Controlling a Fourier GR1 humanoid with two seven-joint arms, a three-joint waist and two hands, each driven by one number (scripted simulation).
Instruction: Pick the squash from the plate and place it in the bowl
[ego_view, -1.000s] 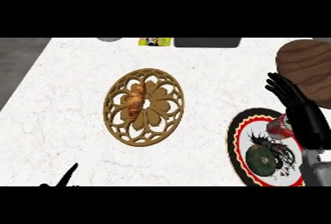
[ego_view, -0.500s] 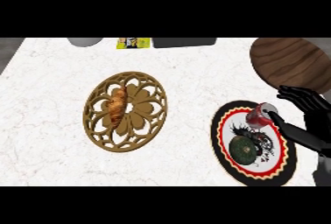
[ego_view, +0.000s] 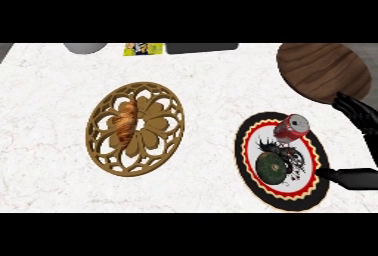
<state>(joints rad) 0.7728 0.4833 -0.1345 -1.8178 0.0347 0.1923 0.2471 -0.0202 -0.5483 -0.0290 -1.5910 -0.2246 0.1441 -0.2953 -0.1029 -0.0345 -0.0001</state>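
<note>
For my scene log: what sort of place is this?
Probably a kitchen counter: a white marble top carries a croissant on a gold openwork plate, a dark green squash and a brown wooden bowl.

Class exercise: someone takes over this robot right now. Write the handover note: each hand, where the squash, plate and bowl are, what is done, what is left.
Right hand: open, fingers spread, holding nothing, at the right edge between bowl and plate.
Left hand: not in view.
Squash: dark green, lying on the plate, just below a red can on the same plate.
Bowl: brown wood, upper right, nothing seen in it.
Croissant on the gold trivet, left: not part of the job.
Done: nothing.
Left: grasp the squash, lift it past the can, set it in the bowl.
</note>
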